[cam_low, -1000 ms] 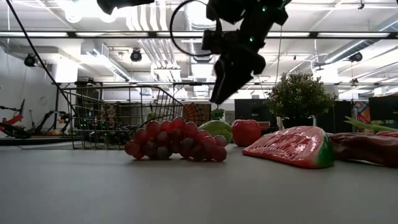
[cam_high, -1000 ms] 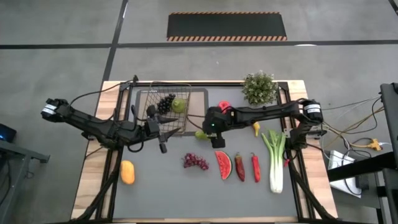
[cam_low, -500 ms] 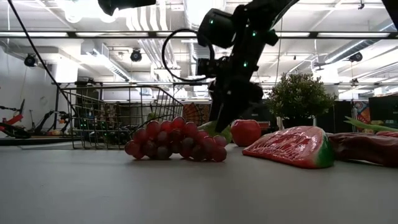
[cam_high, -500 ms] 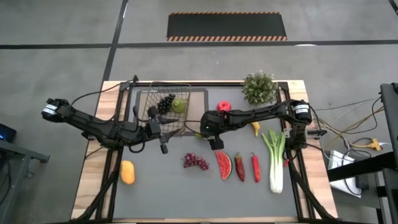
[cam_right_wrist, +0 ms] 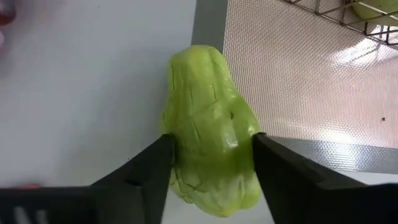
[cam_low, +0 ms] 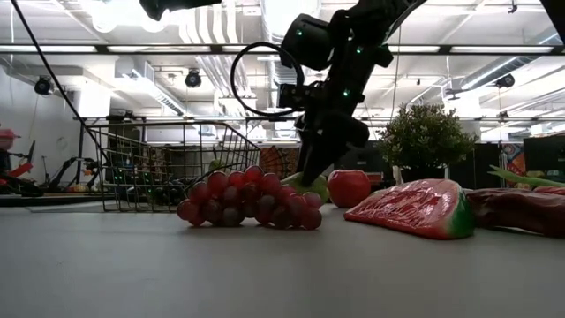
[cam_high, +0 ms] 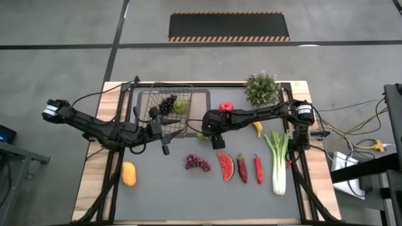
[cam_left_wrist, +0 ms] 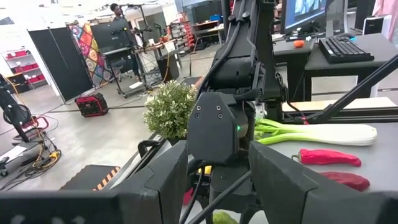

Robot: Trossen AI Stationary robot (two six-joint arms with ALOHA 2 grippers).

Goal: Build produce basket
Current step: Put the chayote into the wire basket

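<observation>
The right gripper (cam_right_wrist: 211, 168) is down on the tabletop (cam_high: 163, 188) near its middle, its two fingers (cam_right_wrist: 146, 168) pressed against both sides of a green pear (cam_right_wrist: 211, 130) lying at the mat's (cam_right_wrist: 298, 81) edge. The wire basket (cam_high: 168, 113) stands on the mat toward the far left, holding dark grapes (cam_high: 166, 104) and another green pear (cam_high: 181, 106). The left gripper (cam_high: 164, 133), partly open and holding nothing, waits high above the basket's near side.

A wire basket (cam_high: 168, 114) holds grapes and a pear; a second green pear (cam_right_wrist: 210, 130) is clamped at the mat's edge.
</observation>
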